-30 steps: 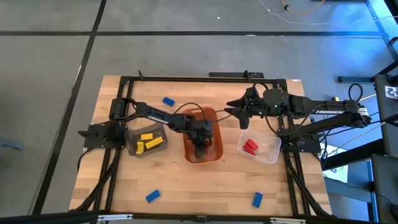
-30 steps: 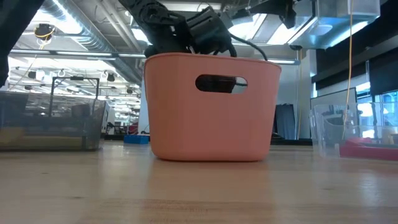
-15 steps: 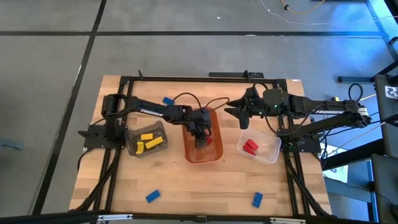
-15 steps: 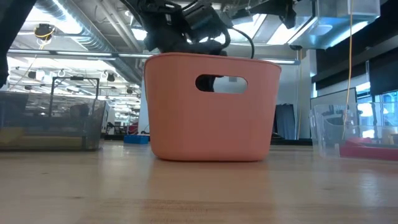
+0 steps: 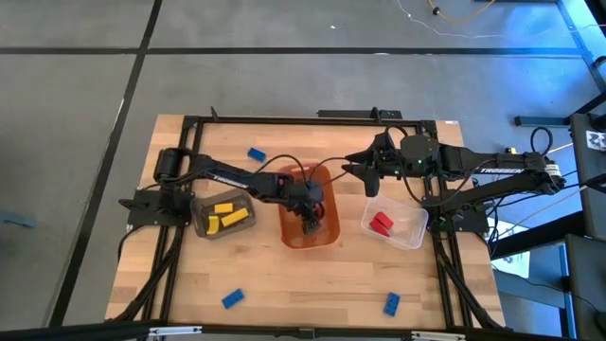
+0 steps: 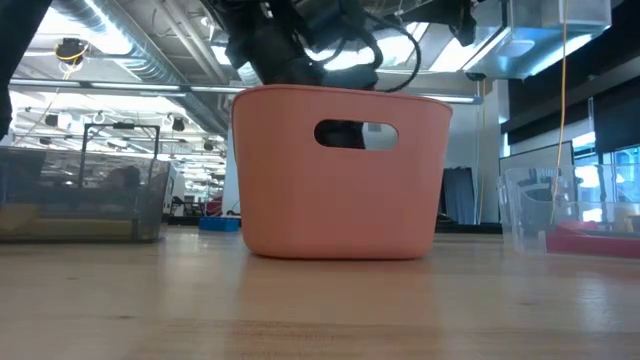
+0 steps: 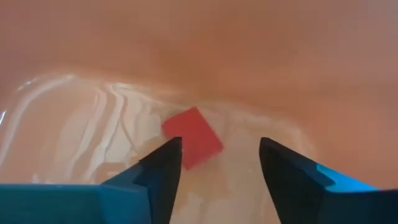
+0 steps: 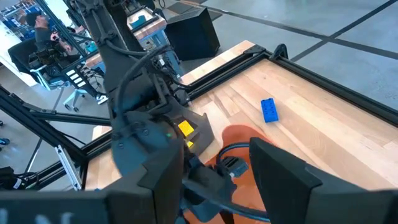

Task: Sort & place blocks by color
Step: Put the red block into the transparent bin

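Note:
My left gripper (image 7: 217,168) is open inside the orange tub (image 5: 333,204), pointing slantwise down at its floor. A red block (image 7: 191,137) lies flat on that floor just beyond the fingertips, closer to one finger; nothing is between the fingers. In the high view the gripper (image 5: 309,225) hides that block. My right gripper (image 5: 365,178) waits open above the table between the tub and the clear bin (image 5: 417,227), which has red blocks (image 5: 381,224) in it. Yellow blocks (image 5: 224,212) lie in the dark bin (image 5: 199,220).
Blue blocks lie loose on the wooden table: one at the far side (image 5: 256,153), one near the front left (image 5: 232,299), one near the front right (image 5: 392,303). A black frame (image 5: 312,118) runs round the table's edge. The tub's walls (image 6: 340,170) close in my left gripper.
My left gripper has risen a little inside the orange tub, and its wrist has turned. The tub and the bins have stayed in place.

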Robot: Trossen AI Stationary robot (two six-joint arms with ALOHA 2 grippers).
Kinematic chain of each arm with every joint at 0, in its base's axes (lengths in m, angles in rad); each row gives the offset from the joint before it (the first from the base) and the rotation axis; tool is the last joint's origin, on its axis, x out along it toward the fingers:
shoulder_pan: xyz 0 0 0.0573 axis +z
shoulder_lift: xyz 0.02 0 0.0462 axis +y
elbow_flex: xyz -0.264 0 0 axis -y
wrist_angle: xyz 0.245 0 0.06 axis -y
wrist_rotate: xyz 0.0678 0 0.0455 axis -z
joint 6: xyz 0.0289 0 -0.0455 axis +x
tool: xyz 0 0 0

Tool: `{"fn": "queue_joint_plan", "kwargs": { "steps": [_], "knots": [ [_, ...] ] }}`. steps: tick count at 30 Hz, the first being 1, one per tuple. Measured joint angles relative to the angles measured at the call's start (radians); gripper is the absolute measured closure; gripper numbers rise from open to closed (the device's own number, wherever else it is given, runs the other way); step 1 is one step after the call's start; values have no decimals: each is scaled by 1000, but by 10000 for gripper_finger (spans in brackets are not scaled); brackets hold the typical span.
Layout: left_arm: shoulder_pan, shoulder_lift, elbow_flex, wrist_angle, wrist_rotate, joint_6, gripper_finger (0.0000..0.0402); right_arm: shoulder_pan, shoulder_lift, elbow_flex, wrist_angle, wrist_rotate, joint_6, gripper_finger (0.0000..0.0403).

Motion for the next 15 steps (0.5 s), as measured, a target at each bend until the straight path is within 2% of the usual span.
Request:
{"fn": "queue_joint_plan", "kwargs": {
  "steps": [5, 15],
  "knots": [
    [-16, 35, 2, 57, -67, -70, 175, 0, 0, 0, 1, 0, -1, 218],
    [-21, 84, 0, 72, -151, -92, 174, -1, 0, 1, 6, 2, -23, 218]
  ]
}}
